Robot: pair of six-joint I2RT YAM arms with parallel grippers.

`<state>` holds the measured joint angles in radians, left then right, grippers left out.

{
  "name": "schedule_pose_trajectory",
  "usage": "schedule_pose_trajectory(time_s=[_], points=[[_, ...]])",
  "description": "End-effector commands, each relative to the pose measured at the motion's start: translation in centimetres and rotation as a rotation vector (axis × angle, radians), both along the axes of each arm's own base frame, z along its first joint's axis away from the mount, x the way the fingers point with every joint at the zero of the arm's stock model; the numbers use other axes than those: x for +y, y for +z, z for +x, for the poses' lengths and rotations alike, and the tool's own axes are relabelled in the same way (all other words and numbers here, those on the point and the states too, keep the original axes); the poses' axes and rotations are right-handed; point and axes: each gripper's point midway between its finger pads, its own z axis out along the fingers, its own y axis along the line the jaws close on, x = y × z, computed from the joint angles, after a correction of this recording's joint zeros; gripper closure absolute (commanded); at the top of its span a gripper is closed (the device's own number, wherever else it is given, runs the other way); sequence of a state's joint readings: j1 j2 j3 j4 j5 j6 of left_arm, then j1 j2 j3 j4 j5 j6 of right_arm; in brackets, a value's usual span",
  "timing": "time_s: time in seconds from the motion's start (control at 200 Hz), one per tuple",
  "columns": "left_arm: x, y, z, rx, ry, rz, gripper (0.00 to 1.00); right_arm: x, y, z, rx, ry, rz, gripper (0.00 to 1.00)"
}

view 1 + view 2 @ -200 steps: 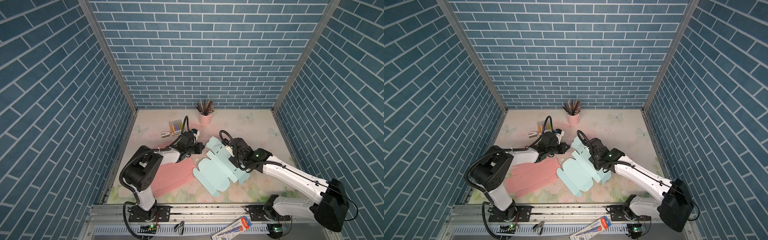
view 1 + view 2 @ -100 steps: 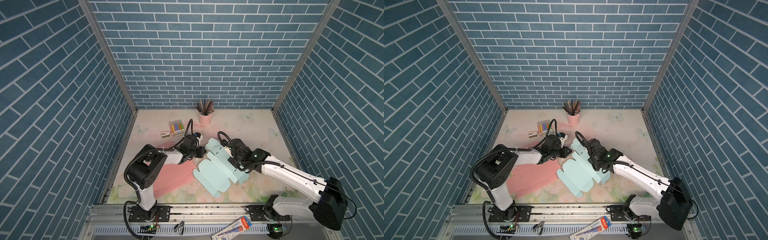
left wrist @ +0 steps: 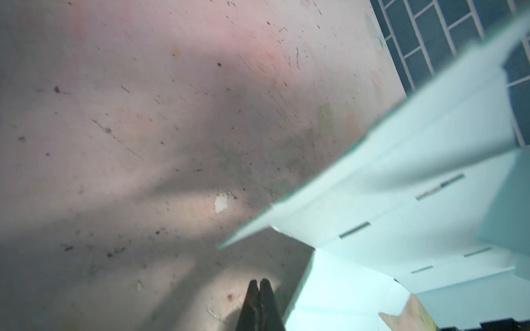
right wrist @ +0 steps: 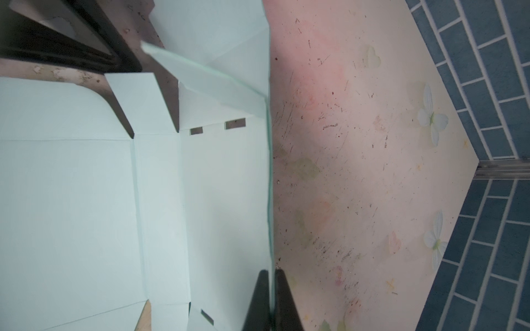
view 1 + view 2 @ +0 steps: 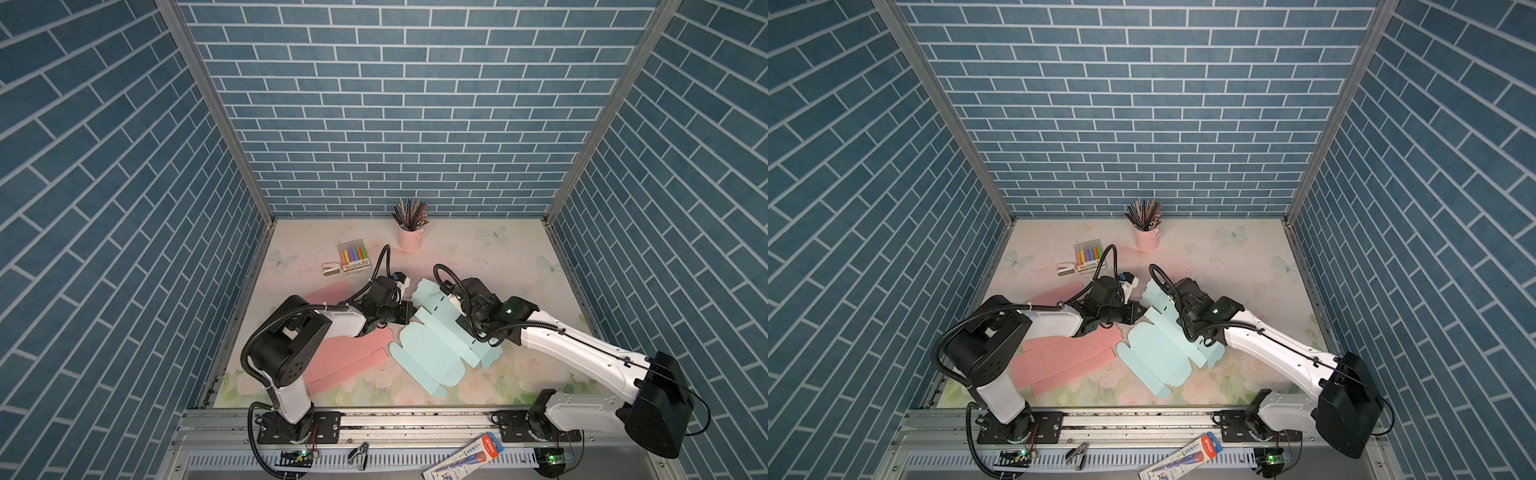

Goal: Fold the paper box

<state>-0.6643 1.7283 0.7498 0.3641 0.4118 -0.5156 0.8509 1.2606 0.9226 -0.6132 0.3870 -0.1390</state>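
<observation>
Paper box (image 5: 440, 349) — a pale blue die-cut blank, lying mostly flat mid-table, nearer the front edge than the back, clear in both top views (image 5: 1158, 353). Only the far-end panel (image 5: 432, 293) is lifted off the table (image 5: 498, 257). The rest shows creases and slots but no standing walls. Judged: early in the fold, first wall going up.

Right gripper (image 4: 270, 276): jaws pinched tight on the free edge of that lifted panel, with the paper edge-on between the fingertips in the right wrist view. The grip sits at the rim rather than at the crease, likely so the panel can be swung about its fold line like a lever.

Left gripper (image 3: 259, 283): jaws closed together, nothing between them. The tip is low over bare table just beside the blank's left edge, below the side flap (image 3: 372, 160) that juts out from the lifted panel. Whether it touches paper I cannot tell. It is probably there to nudge the flap inward, or to stop the sheet sliding during the lift.

Pink sheet (image 5: 345, 357) lies flat toward the front-left corner, partly under the left arm, just beside the blue blank. Pencil cup (image 5: 409, 235) stands at the middle of the back edge, with the marker pack (image 5: 353, 257) near it — both well apart from the work.

Risk, as I judge it: thin card may buckle off-crease if it is pulled while the base is unpinned.
</observation>
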Motion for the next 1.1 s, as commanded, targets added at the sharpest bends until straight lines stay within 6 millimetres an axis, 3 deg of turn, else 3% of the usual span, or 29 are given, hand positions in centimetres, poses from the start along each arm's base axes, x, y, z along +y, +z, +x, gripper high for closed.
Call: schedule_pose_trajectory(time_s=[0.0, 0.18, 0.495, 0.62, 0.72, 0.9, 1.095], points=[[-0.6, 1.3, -1.7, -0.004, -0.016, -0.038, 1.00, 0.3, 1.3, 0.9, -0.048, 0.008, -0.016, 1.00], [-1.7, 2.3, -3.2, -0.014, -0.035, -0.070, 1.00, 0.6, 1.1, 0.7, -0.056, 0.023, -0.039, 1.00], [-3.8, 2.9, -3.9, -0.030, -0.081, -0.083, 1.00, 1.4, 1.6, 0.1, -0.110, 0.066, -0.075, 1.00], [-0.7, 3.5, -2.5, -0.078, -0.014, -0.047, 1.00, 1.2, 1.6, 0.0, -0.159, 0.082, -0.147, 1.00], [2.4, 5.8, -1.4, -0.127, 0.028, -0.095, 1.00, 1.1, 1.8, 0.1, -0.189, 0.090, -0.188, 1.00], [4.6, 9.3, -0.7, -0.214, 0.064, -0.131, 1.00, 1.9, 2.1, -0.1, -0.231, 0.142, -0.210, 1.00], [7.4, 9.1, 2.8, -0.202, 0.178, -0.156, 1.00, 2.6, 1.4, -0.3, -0.240, 0.188, -0.258, 1.00]])
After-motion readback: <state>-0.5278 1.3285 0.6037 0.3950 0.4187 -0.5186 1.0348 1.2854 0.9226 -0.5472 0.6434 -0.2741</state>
